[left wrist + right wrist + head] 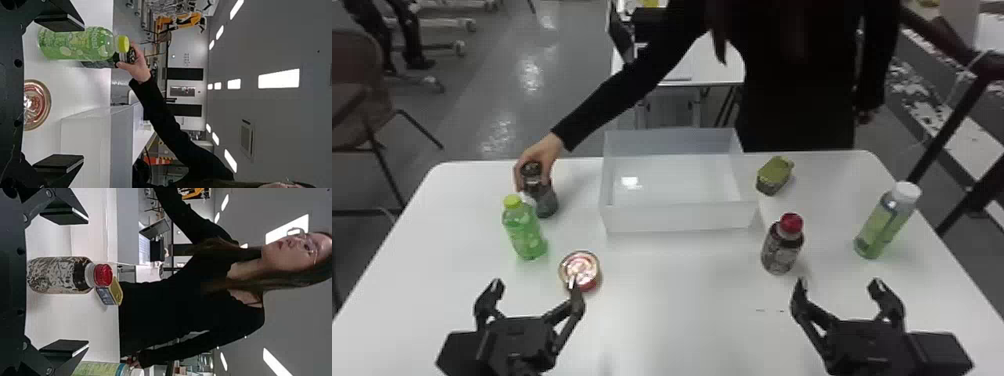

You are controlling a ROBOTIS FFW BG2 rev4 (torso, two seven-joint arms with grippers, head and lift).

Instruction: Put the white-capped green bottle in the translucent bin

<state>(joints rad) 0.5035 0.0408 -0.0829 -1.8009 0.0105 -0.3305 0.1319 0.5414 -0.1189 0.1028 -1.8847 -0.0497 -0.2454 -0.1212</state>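
**Crowded route to the bin**

The white-capped green bottle [887,220] stands at the table's right side, beyond the right gripper [838,284], whose fingers are spread wide around nothing. The left gripper [536,285] is also wide apart and empty.

The likeliest trouble is the red-capped bottle [782,247], standing between target and translucent bin [679,217]: a low carry leftward could topple it. A tall bottle gripped high may swing and clip the bin's near wall; an off-centre approach could push it toward the right edge. Mistaking the yellow-capped green bottle [524,230] for the target would bring the left gripper near the person's hand [539,152].
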